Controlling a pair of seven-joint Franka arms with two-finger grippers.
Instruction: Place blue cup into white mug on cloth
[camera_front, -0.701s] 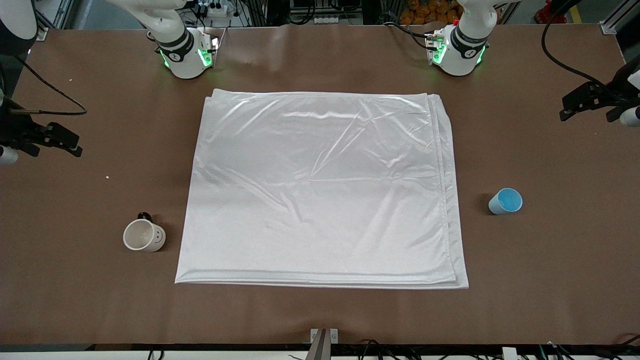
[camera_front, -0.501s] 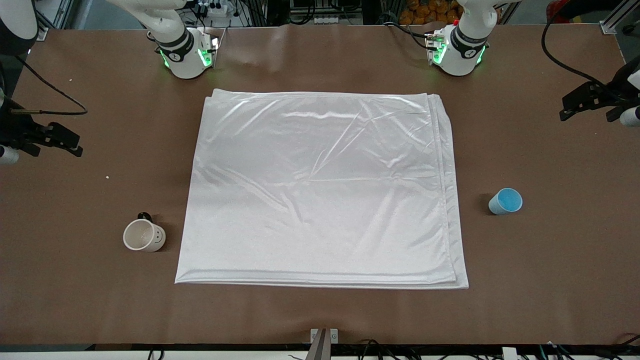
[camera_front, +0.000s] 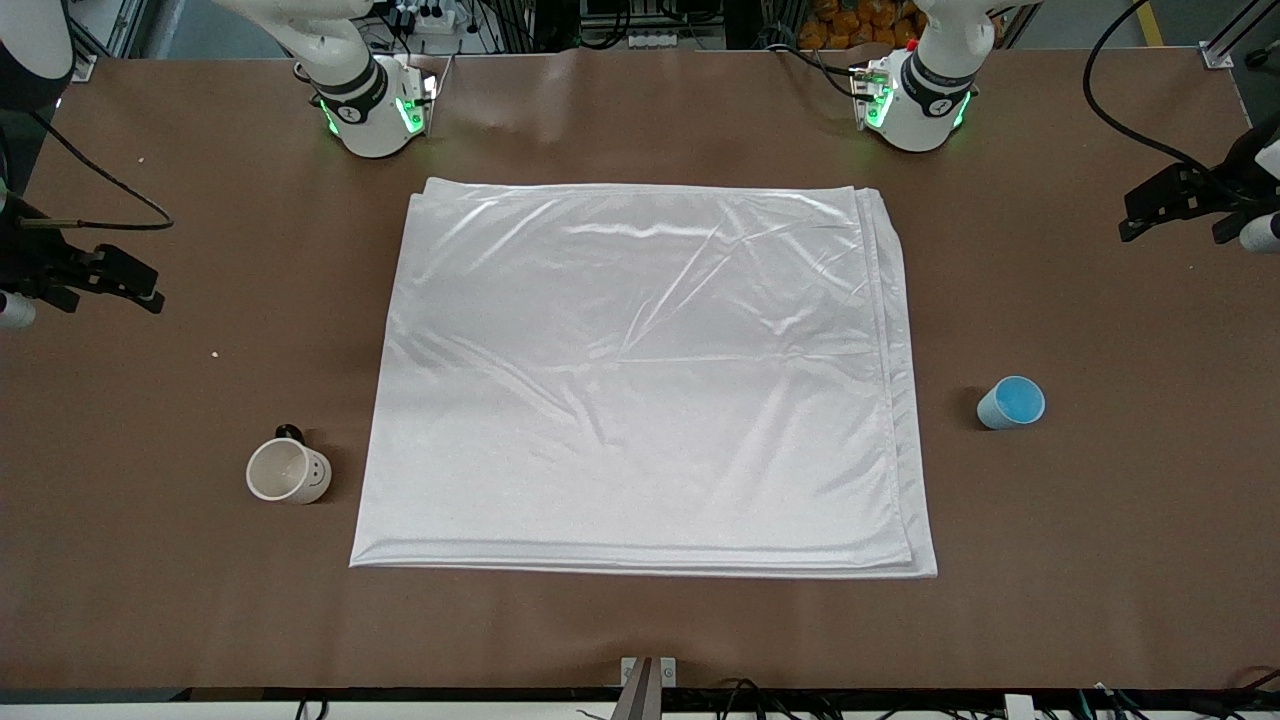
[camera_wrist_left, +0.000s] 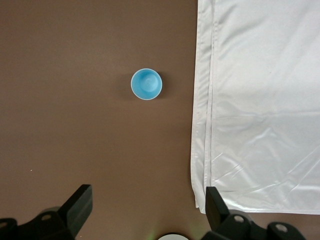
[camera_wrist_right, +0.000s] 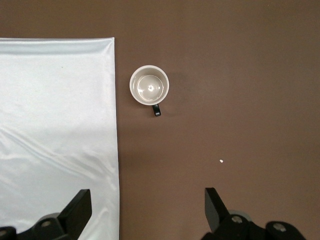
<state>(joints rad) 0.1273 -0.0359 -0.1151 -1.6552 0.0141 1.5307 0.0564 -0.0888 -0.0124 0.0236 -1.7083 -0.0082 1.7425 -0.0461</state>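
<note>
The blue cup (camera_front: 1011, 403) stands upright on the bare table beside the cloth (camera_front: 640, 380), toward the left arm's end; it also shows in the left wrist view (camera_wrist_left: 146, 84). The white mug (camera_front: 288, 470) stands upright off the cloth toward the right arm's end, its dark handle showing in the right wrist view (camera_wrist_right: 149, 86). My left gripper (camera_front: 1172, 205) is open and empty, high over the table's end, apart from the cup (camera_wrist_left: 148, 206). My right gripper (camera_front: 108, 280) is open and empty over the other end, apart from the mug (camera_wrist_right: 147, 207).
The cloth's layered edge (camera_wrist_left: 202, 125) runs beside the cup, and its edge (camera_wrist_right: 114, 125) runs beside the mug. The brown table (camera_front: 640, 630) lies bare around them. A small white crumb (camera_wrist_right: 221, 161) lies near the mug. The arm bases (camera_front: 375, 110) stand at the table's back edge.
Nothing on the table has moved. The red and black thing behind the table's back edge has gone from view.
</note>
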